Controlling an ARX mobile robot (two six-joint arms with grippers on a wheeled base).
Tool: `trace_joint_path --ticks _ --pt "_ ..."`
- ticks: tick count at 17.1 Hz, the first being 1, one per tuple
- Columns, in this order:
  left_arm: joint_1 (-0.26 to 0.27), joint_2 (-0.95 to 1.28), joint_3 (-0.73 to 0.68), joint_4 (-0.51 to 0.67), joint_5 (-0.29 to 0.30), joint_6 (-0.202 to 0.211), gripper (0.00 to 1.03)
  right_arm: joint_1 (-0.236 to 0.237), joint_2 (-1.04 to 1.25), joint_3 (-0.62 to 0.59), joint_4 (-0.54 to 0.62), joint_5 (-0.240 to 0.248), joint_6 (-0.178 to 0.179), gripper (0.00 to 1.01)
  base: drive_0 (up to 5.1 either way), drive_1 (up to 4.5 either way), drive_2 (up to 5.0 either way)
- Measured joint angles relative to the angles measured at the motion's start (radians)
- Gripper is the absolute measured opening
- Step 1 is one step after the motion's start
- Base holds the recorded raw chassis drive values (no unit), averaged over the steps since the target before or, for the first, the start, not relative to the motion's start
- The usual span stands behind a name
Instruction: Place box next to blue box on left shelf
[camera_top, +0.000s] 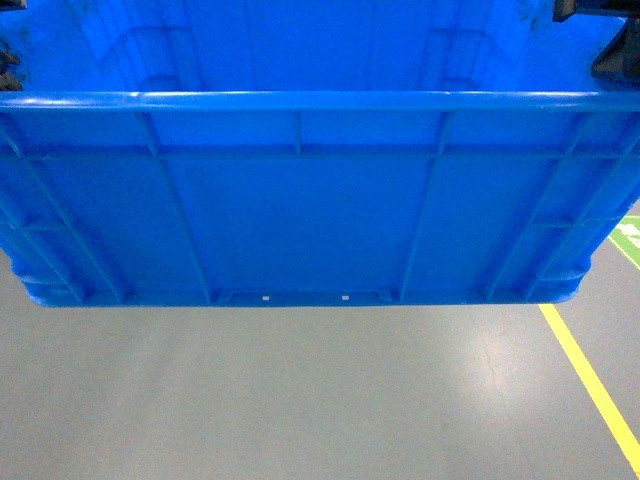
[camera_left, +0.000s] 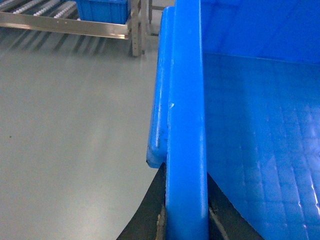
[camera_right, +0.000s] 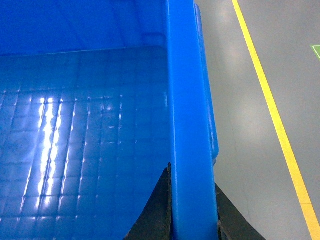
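At far left in the left wrist view you see the left shelf (camera_left: 65, 22): grey metal rails carrying rows of small white rollers, with a blue box (camera_left: 102, 10) already resting on it. The shelf lies well apart from you across bare grey floor (camera_left: 65, 140), so the carry is, by judgement, only partly done.

Next comes the left gripper (camera_left: 186, 220). Its dark fingers (camera_left: 150, 215) straddle the thick rim of the box (camera_left: 186, 100), one outside and one inside the wall, clamped against the plastic. Pinching the rim in this way lets you lift a crate too wide for one arm.

In the head view the box (camera_top: 300, 200) fills the upper frame, held off the floor (camera_top: 300, 400) with its long wall facing you; the grippers are barely visible at the top corners. The wall is bright-blue moulded plastic, stiffened by vertical and horizontal ribs beneath a smooth rounded rim.

In the right wrist view the crate's inner base shows a fine embossed grid that catches glossy highlights, and it appears empty. The right gripper (camera_right: 192, 220) mirrors the left: its dark fingers (camera_right: 157, 210) are closed over the opposite rim, one each side. Matching grips at both ends probably keep the load level.

At far right a yellow floor line (camera_right: 270, 100) runs along the smooth grey concrete, with a green marking (camera_right: 316, 50) at the edge.
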Motion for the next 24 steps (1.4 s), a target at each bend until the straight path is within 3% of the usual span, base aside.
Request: trace_joint_path --ticks 24 --pt "0.0 0.0 0.0 -0.007 0.0 0.0 0.08 0.0 0.0 0.0 -0.007 0.0 0.0 0.09 0.0 4.29 -4.3"
